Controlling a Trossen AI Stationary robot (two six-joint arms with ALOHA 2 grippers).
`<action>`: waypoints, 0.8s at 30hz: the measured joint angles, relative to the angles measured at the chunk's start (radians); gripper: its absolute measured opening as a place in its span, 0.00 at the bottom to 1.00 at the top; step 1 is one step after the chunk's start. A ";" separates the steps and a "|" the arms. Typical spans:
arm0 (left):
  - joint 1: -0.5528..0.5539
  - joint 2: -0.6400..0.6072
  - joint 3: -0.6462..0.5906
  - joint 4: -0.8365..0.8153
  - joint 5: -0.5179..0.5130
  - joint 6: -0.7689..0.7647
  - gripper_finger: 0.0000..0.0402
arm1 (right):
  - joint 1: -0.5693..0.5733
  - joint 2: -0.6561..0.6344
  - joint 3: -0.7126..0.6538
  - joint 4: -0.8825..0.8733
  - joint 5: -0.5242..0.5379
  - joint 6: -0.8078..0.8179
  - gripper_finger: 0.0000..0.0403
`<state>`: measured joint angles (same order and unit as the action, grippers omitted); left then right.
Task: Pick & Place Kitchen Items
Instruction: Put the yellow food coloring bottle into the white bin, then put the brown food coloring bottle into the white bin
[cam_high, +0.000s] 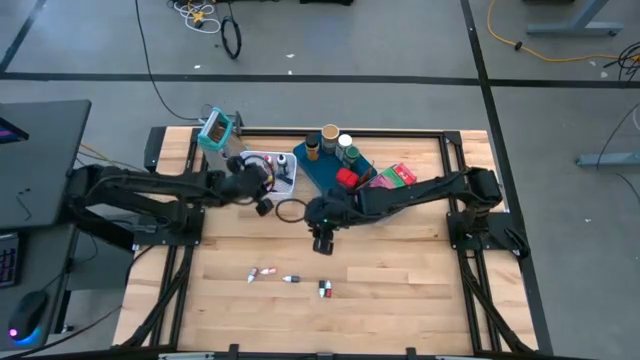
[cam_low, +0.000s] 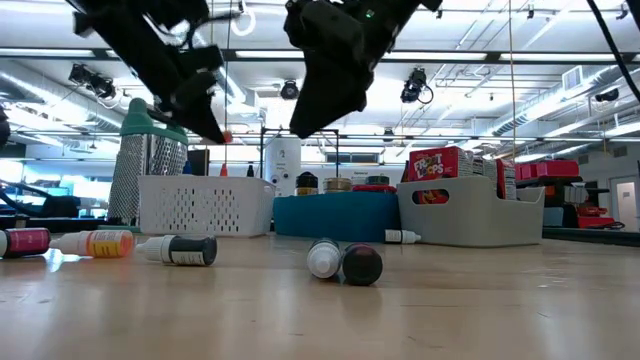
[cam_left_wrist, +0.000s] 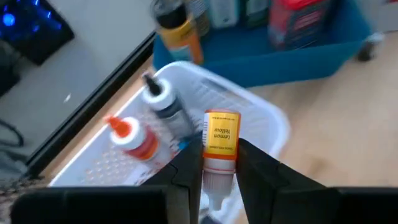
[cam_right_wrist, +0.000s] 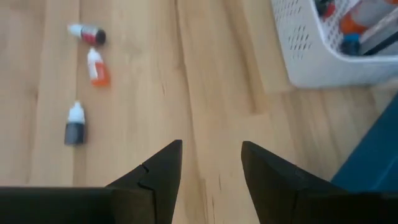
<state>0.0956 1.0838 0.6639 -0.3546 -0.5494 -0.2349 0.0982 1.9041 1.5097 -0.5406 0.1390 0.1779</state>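
Left gripper (cam_left_wrist: 214, 177): held over the white basket (cam_left_wrist: 261, 118) at the table's back left; fingers pinched on a yellow-labelled bottle (cam_left_wrist: 221, 140), white tip toward the wrist.
Basket contents: an orange-capped bottle (cam_left_wrist: 127, 134) and a black-capped bottle (cam_left_wrist: 163, 102) are seen standing on the mesh floor, side by side beneath the held one.
Right gripper (cam_right_wrist: 211, 165): hung above bare wood near the table's middle, fingers spread, nothing between them.
Loose bottles: several small ones (cam_high: 290, 279) are left on the front boards, well apart from both grippers; in the right wrist view the three seen are a dark-labelled one (cam_right_wrist: 75, 124), an orange one (cam_right_wrist: 97, 68) and a red-banded one (cam_right_wrist: 87, 33).
Blue tray (cam_high: 310, 170): set just beside the basket, loaded with jars (cam_high: 329, 136) and a red tin (cam_high: 346, 178).
Grey bin (cam_low: 470, 215): placed behind the right arm, red packets (cam_high: 395, 176) inside.
Grater (cam_low: 148, 165): stood behind the basket.
Obstruction: the basket wall stands between the right gripper and the bottles within.
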 joint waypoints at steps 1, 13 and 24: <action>0.031 0.014 0.000 0.003 0.018 0.009 0.21 | 0.006 0.000 0.000 -0.018 0.001 0.003 0.44; 0.258 0.188 0.000 0.042 0.218 0.052 0.29 | 0.023 0.007 0.000 -0.296 0.001 0.110 0.44; 0.262 0.226 0.001 0.100 0.195 0.136 0.36 | 0.007 0.008 -0.193 -0.246 0.091 0.173 0.44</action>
<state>0.3576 1.3094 0.6647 -0.2548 -0.3542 -0.0990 0.1057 1.9118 1.3166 -0.7866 0.2299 0.3510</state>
